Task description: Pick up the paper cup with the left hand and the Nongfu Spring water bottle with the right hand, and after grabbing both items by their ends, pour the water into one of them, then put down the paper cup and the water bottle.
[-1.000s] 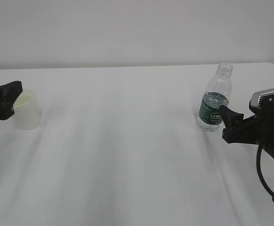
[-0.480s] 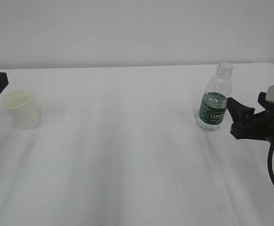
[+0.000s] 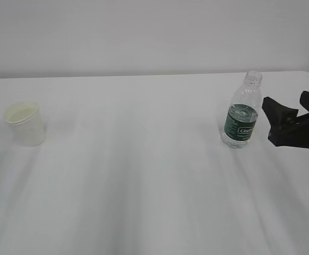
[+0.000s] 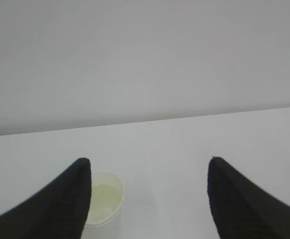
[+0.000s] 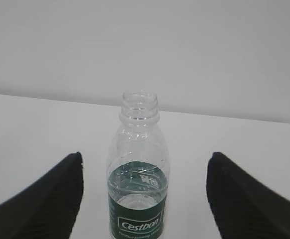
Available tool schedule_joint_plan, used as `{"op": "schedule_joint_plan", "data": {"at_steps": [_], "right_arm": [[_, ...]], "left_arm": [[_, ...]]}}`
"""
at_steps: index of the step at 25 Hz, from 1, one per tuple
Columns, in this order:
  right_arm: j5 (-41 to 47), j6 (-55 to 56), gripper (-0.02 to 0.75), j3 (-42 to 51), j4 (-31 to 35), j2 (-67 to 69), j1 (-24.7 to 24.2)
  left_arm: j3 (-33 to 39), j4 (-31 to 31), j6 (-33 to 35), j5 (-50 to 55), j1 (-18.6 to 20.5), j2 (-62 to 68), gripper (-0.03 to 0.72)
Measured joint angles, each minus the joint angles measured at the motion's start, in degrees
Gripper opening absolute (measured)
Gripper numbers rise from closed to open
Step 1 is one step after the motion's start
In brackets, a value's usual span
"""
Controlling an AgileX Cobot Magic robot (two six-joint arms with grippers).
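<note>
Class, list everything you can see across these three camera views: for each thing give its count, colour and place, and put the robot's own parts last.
paper cup: one, white with a pale cream inside, upright at the table's left side.
water bottle: one, clear with a dark green label, no cap, upright at the table's right side.
water: clear, in the bottle's lower part.
table: one, white, under everything.
wall: pale grey, behind the table.
left gripper: one, black, jaws open, cup by its left finger, not held.
right gripper: one, black, jaws open, bottle between the fingers' line of sight, not held.

A white table [image 3: 144, 175] meets a plain pale wall [image 3: 144, 32].
</note>
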Motion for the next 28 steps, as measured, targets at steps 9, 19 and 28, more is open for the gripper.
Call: {"op": "schedule_joint_plan", "data": {"at_steps": [9, 19, 28], "right_arm": [[7.3, 0.0, 0.587, 0.14, 0.0, -7.59, 0.0], [15.73, -0.61, 0.587, 0.22, 0.0, -15.88, 0.0], [26.89, -4.11, 0.587, -0.72, 0.0, -24.98, 0.0]], "left_arm": [[0.04, -0.24, 0.0, 6.85, 0.0, -6.81, 0.521], [-2.97, -0.01, 0.0, 17.3, 0.0, -11.24, 0.518], [-3.08, 0.07, 0.0, 21.77, 0.0, -16.62, 0.515]]}}
